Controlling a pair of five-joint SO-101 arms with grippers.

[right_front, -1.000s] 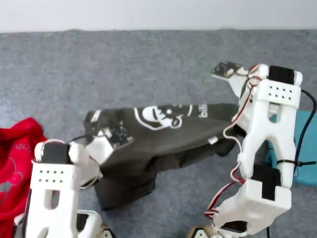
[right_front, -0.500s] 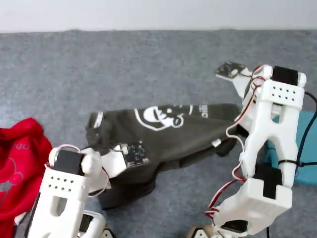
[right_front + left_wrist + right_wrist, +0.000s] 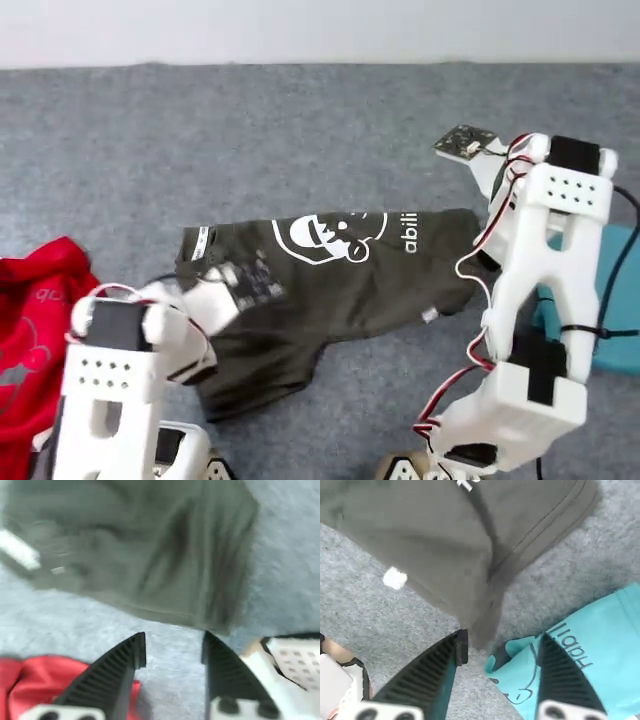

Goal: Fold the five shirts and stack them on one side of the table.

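L hand [image 3: 174,642] spread at dark shirt [image 3: 140,545] edge; R hand [image 3: 503,639] likewise

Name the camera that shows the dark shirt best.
The high view: the dark shirt lies there nearly whole on the table. Left wrist view: a blurred part with a hem. Right wrist view: one corner.

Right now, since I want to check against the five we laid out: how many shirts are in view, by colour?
Dark olive shirt: 1
Red shirt: 1
Teal shirt: 1
Total: 3 shirts
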